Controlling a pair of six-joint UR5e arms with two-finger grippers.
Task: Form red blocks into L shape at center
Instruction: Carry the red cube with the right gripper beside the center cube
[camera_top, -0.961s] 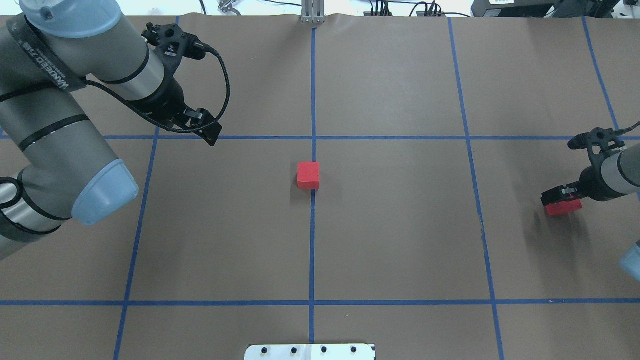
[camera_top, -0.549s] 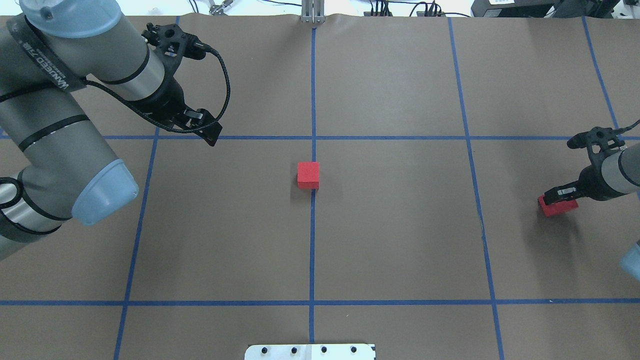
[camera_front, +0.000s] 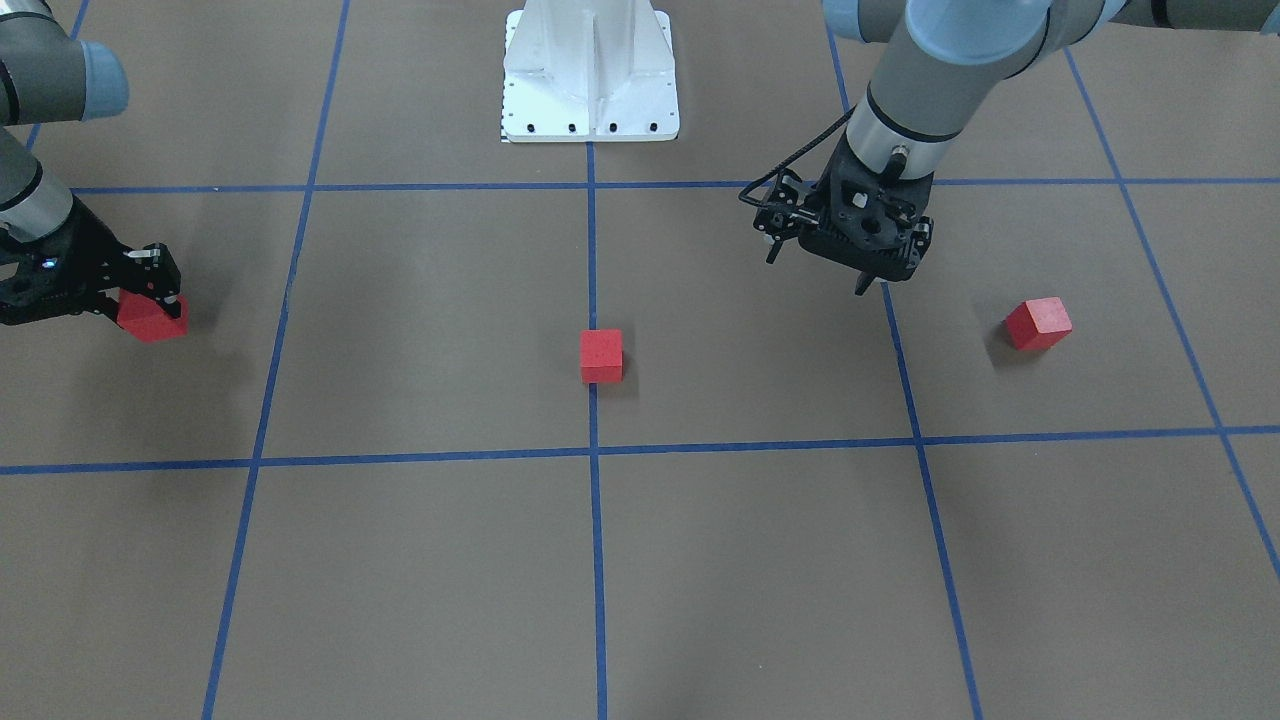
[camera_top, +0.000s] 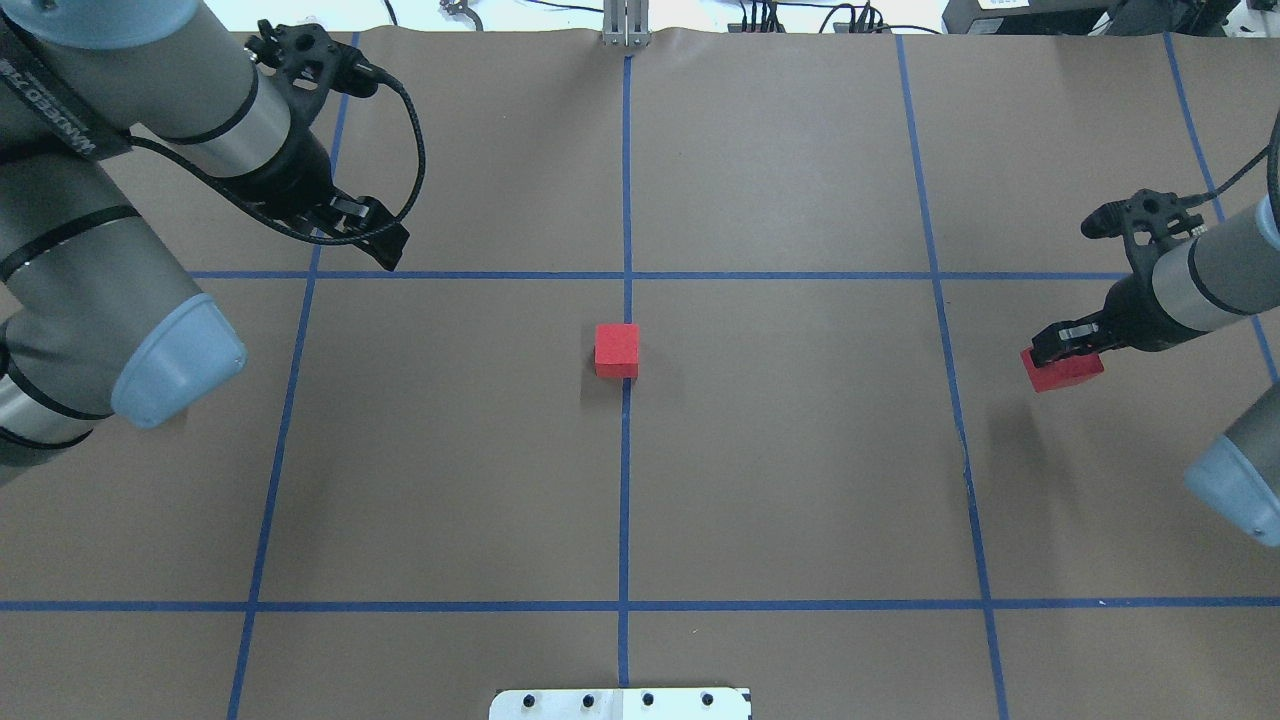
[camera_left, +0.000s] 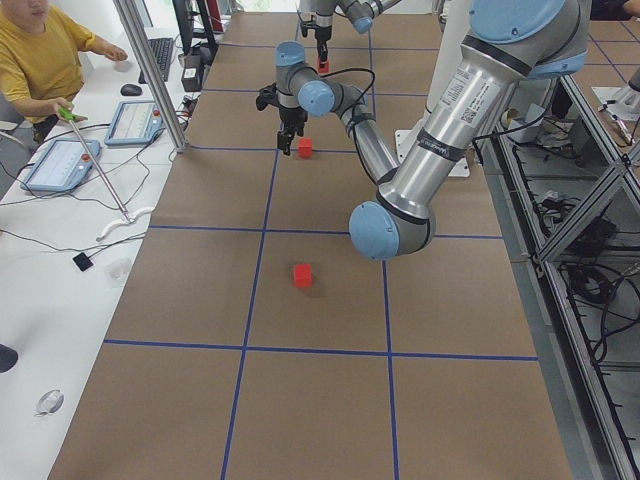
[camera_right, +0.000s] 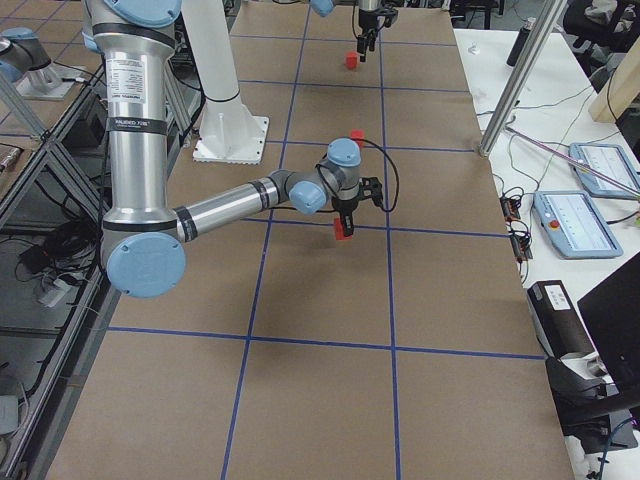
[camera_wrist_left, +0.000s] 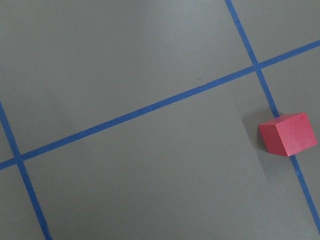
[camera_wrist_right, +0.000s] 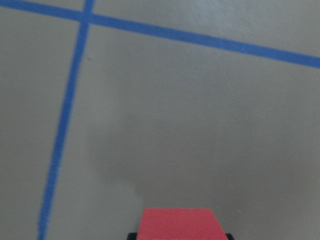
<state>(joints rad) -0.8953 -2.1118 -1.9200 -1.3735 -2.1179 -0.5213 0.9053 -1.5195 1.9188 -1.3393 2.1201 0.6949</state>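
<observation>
At the center (camera_top: 700, 450), one red block (camera_top: 617, 350) sits on the middle tape line (camera_top: 624, 480). Over the bench (camera_top: 800, 150), the right end effector (camera_top: 1062, 352) pinches a second block (camera_top: 1066, 373). The third block (camera_front: 1038, 323) lies near the left end effector (camera_front: 860, 262), whose fingers are wide open.

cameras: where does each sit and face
front-facing: across the table, facing the white metal base; both arms, right gripper holding a small matte red cube
overhead: behind the robot, looking down; both arms
exterior left: table's end; left arm near
exterior right: other end; right arm near
left wrist: down at the centre red cube; no body
right wrist: down past the held cube
shared: overhead and front-facing both see the centre cube
</observation>
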